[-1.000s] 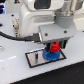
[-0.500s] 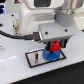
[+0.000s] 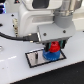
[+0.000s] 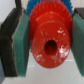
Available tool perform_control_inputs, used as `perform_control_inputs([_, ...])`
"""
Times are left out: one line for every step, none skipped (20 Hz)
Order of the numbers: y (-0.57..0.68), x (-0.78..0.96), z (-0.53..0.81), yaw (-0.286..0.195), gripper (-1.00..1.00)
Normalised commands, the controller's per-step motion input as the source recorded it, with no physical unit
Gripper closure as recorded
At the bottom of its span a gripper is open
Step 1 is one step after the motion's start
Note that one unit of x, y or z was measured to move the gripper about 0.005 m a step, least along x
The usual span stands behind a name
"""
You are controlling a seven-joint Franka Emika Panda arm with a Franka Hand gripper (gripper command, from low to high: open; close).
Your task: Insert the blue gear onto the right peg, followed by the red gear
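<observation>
Clamping the red gear (image 4: 48, 39) by its toothed rim, jaws closed on opposite sides, with the gripper (image 3: 53, 48) low over the grey plate (image 3: 34, 58) toward the exterior view's right. Blue gear (image 3: 52, 55) seated beneath, presumably on the right peg, itself hidden. Red gear judged rigid, light, likely smooth plastic; teeth give the pads (image 4: 20, 42) purchase, so a rim hold suits and keeps the centre bore clear. Contact between the two gears not discernible. Plate lying flat on the white bench (image 3: 15, 72).
</observation>
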Motion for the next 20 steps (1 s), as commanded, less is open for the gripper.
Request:
perform_control_inputs([-0.03,0.07,-0.21,0.000,1.00])
perform_control_inputs([-0.03,0.10,-0.21,0.000,1.00])
perform_control_inputs([-0.03,0.12,-0.25,0.000,1.00])
perform_control_inputs([-0.01,0.13,-0.25,0.000,1.00])
perform_control_inputs([0.01,0.16,-0.25,0.000,1.00])
perform_control_inputs([0.01,0.17,-0.23,0.000,1.00])
perform_control_inputs([0.01,0.16,-0.22,0.000,1.00])
perform_control_inputs([0.01,0.16,-0.23,0.000,1.00])
perform_control_inputs([0.03,0.17,-0.18,0.000,1.00])
perform_control_inputs([0.03,0.18,-0.15,0.000,1.00])
perform_control_inputs([0.01,0.15,-0.08,0.000,1.00])
perform_control_inputs([0.02,0.10,-0.06,0.000,-1.00])
perform_control_inputs([0.02,0.09,-0.03,0.000,1.00])
perform_control_inputs([0.01,0.05,0.08,0.000,-1.00])
perform_control_inputs([0.04,0.02,0.29,0.000,-1.00])
perform_control_inputs([0.05,0.01,0.44,0.000,-1.00])
perform_control_inputs([0.04,0.01,0.54,0.000,-1.00])
perform_control_inputs([0.03,0.02,0.52,0.000,-1.00])
perform_control_inputs([0.04,0.06,0.23,0.000,-1.00])
perform_control_inputs([0.03,0.06,0.24,0.000,-1.00])
